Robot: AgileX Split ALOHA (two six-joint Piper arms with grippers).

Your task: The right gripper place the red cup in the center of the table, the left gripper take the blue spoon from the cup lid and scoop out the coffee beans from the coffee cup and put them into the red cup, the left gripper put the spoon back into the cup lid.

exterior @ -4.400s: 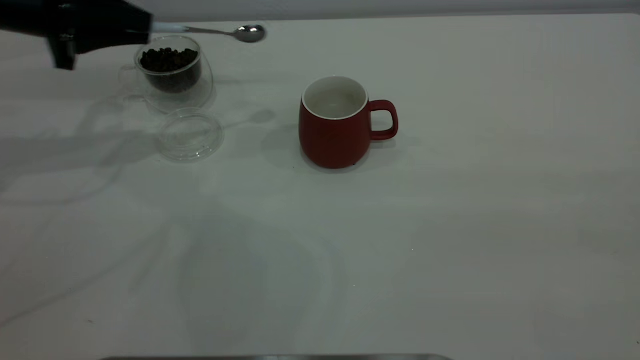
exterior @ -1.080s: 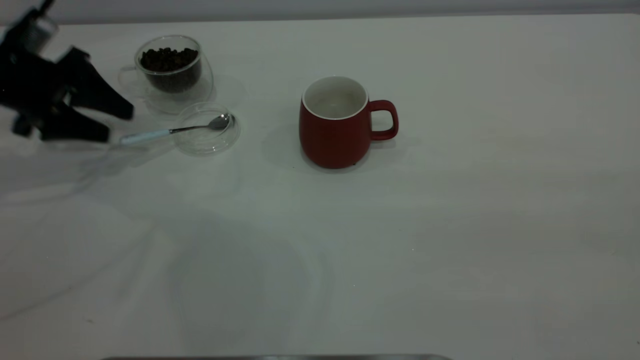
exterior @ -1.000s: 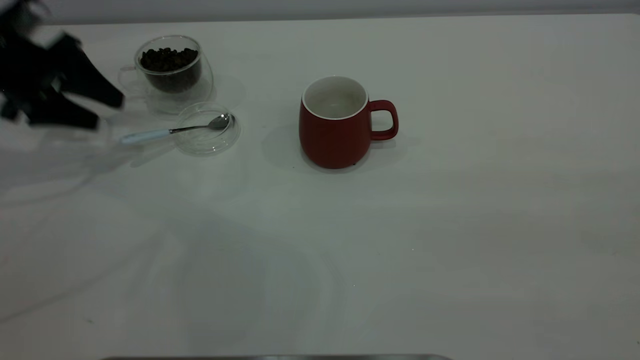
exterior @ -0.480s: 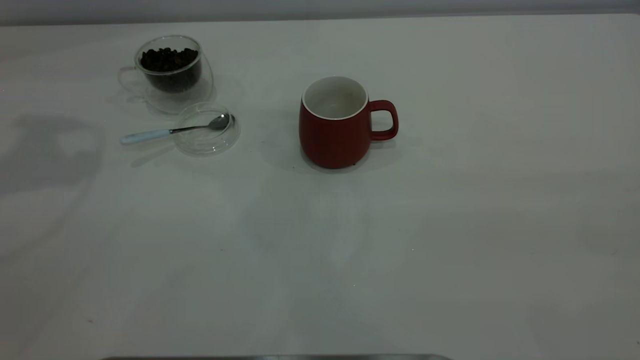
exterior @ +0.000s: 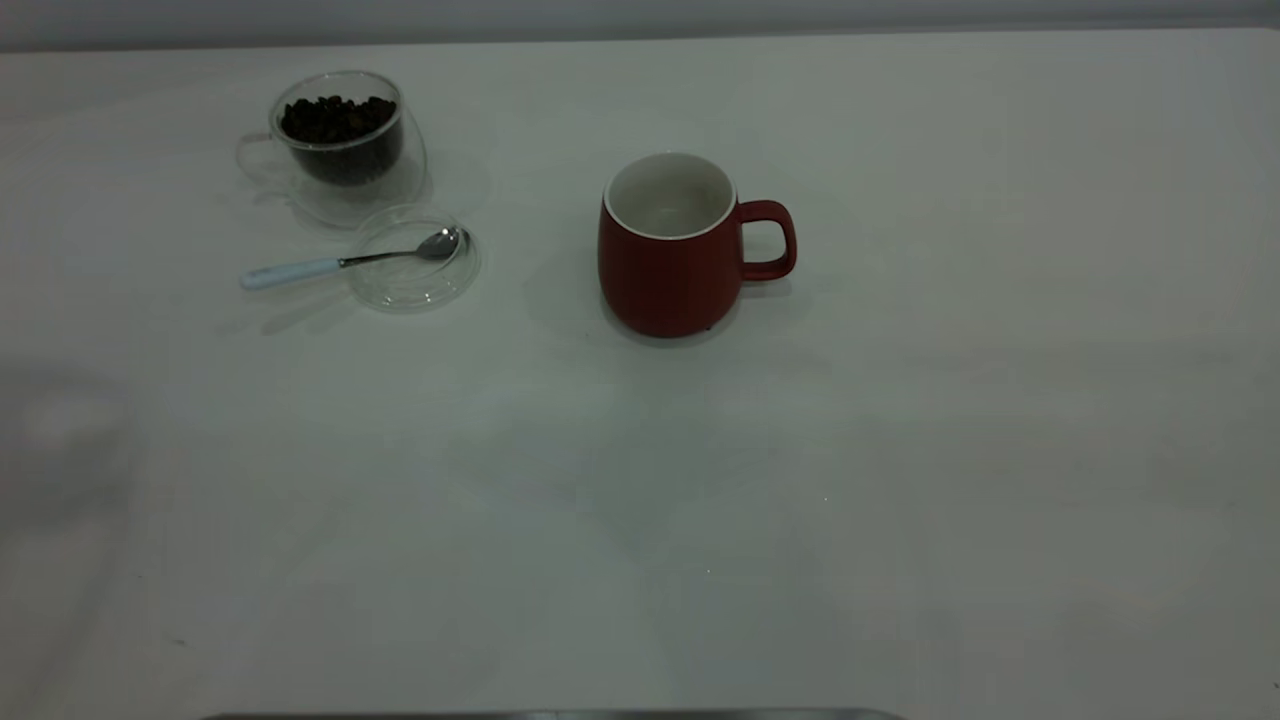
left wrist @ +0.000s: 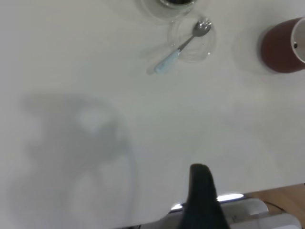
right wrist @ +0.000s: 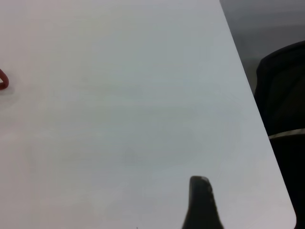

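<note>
Blue spoon [exterior: 345, 262] rests bowl-in cup lid [exterior: 412, 258]; task looks finished, next only parking; both grippers' finger state untellable.

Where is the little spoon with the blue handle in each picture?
Exterior view: the small metal teaspoon with the pale blue handle lies left of centre, bowl in the clear round lid, handle sticking out over the white table.
Left wrist view: the spoon shows near the picture's top edge, bowl in the lid.
Right wrist view: not in it.
Shared landmark: the dark-red mug, whose handle also shows in the right wrist view.
</note>
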